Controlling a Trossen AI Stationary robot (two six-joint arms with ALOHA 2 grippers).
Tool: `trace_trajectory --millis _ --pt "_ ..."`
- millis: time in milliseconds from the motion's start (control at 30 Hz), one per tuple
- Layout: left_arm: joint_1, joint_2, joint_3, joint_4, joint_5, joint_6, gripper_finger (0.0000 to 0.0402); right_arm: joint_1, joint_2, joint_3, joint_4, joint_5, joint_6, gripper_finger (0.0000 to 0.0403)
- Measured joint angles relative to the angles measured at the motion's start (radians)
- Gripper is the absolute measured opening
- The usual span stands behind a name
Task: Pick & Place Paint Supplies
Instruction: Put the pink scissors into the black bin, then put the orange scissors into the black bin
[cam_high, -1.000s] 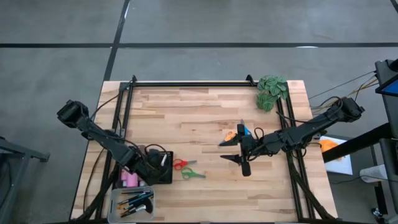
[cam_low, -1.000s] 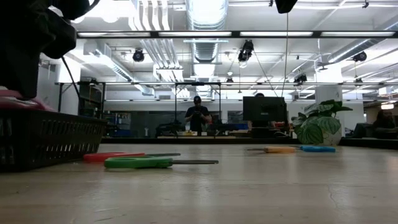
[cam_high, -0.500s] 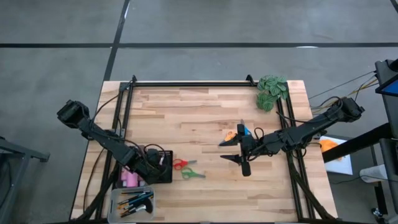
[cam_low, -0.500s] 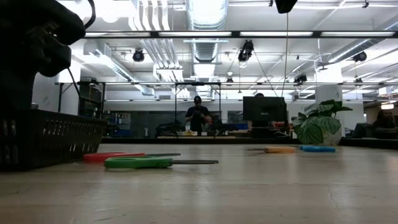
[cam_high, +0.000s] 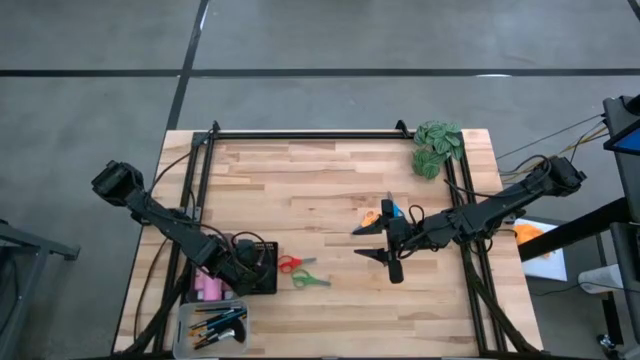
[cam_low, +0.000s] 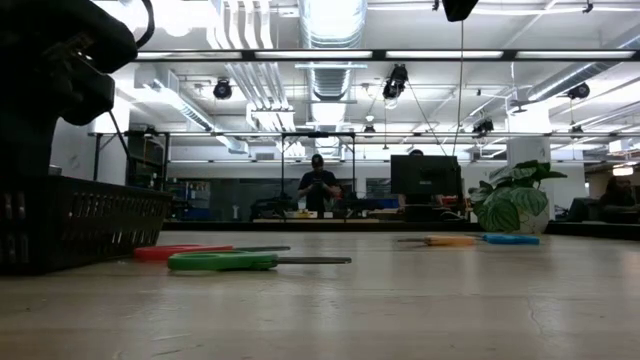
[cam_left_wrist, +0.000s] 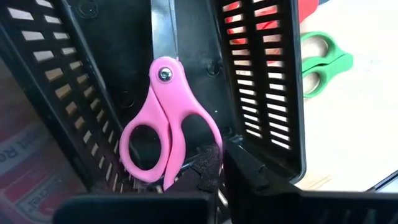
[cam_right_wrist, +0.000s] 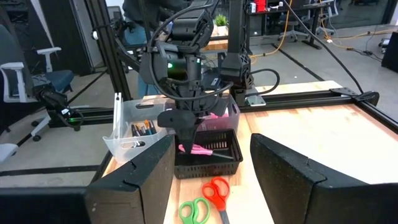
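My left gripper (cam_high: 245, 262) reaches down into the black slotted basket (cam_high: 266, 285) at the table's near left and is shut on the pink scissors (cam_left_wrist: 163, 124). Red scissors (cam_high: 290, 264) and green scissors (cam_high: 310, 280) lie flat on the table just right of the basket. Orange scissors (cam_high: 372, 216) and blue scissors (cam_high: 392, 210) lie further right. My right gripper (cam_high: 362, 243) hovers open above the table beside them, pointing level toward the basket, with nothing between its fingers. My left gripper pinches the pink scissors between its two fingers at the finger-ring end of the handles (cam_left_wrist: 166, 179). It comes from above, slanting steeply down. The scissors are down inside the basket, and their blades (cam_left_wrist: 163, 25) point away from the fingers along its floor.
A clear bin with brushes (cam_high: 215, 325) and a tray with pink bottles (cam_high: 208, 290) stand left of and in front of the basket. A green leafy clump (cam_high: 438, 145) sits at the far right corner. Black frame rails (cam_high: 300, 135) border the table. A person stands far off in the room (cam_low: 318, 185).
My left gripper has sunk into the basket with the pink scissors. In the low view their pink showed above the basket's rim a second ago and has now dropped out of sight behind its wall.
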Motion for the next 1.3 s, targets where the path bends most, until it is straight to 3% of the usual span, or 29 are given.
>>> trace_trajectory --millis 333,600,867,1000,1300 --pt "0.0 0.0 0.0 0.018 0.004 0.0 0.0083 0.0 0.0 0.0 0.0 0.0 0.0 0.0209" --pt "-0.001 -0.001 0.0 0.02 0.005 0.0 0.0087 0.0 0.0 0.0 0.0 0.0 0.0 0.0209" --pt "0.022 -0.008 0.073 0.01 0.086 0.031 0.0087 0.0 0.0 0.0 0.0 0.0 0.0 0.0209" --pt "0.055 -0.008 0.141 -0.072 0.091 0.128 0.0087 0.0 0.0 0.0 0.0 0.0 0.0 0.0209" --pt "0.165 0.006 0.239 -0.088 0.076 0.627 0.0087 0.0 0.0 0.0 0.0 0.0 0.0 0.0209"
